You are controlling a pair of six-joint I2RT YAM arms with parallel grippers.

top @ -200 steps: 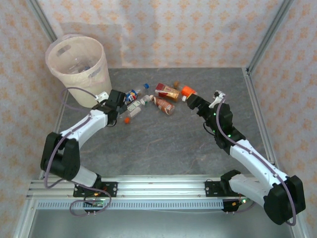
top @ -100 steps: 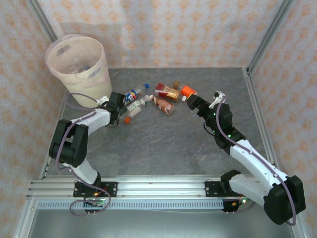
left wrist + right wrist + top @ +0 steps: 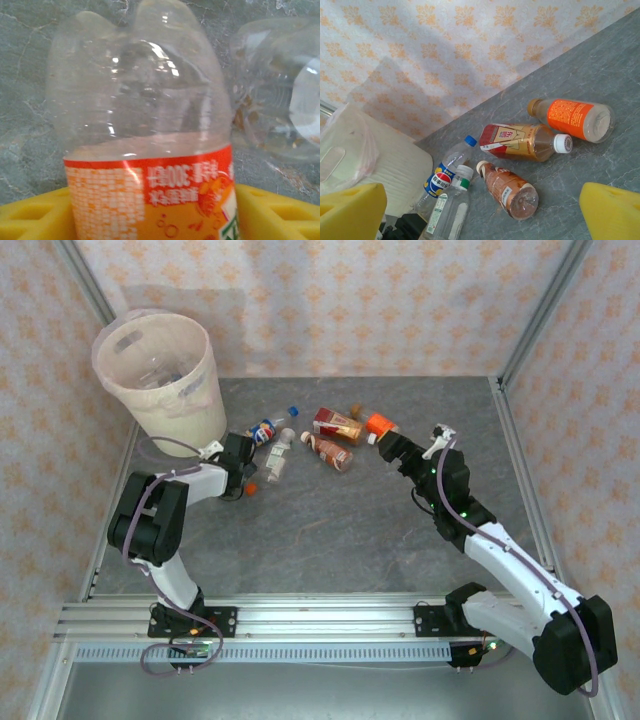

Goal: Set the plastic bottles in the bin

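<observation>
Bottles [image 3: 335, 426] are lying in a loose bunch near the far edge of the worktop [image 3: 350, 540], just right of the bin [image 3: 190, 420] in the far left corner. Left hand [image 3: 150, 210] has its fingers [image 3: 30, 220] either side of an orange-label bottle [image 3: 140, 125], but I can't tell if it's gripping. Right hand [image 3: 390, 448] is wide open and holds nothing, at the bunch's right end.

- Clear plastic bottle with a blue cap [image 3: 443, 176]: its blue label bears the round Pepsi logo with dark Chinese characters across its white band.
- Clear plastic bottle with a red-and-orange label [image 3: 150, 197]: white print stands upside down on the red band; "300" is legible and the rest is blurred.
- Brown bottle with a red-and-gold label [image 3: 517, 142]: the white characters are too small to read.
</observation>
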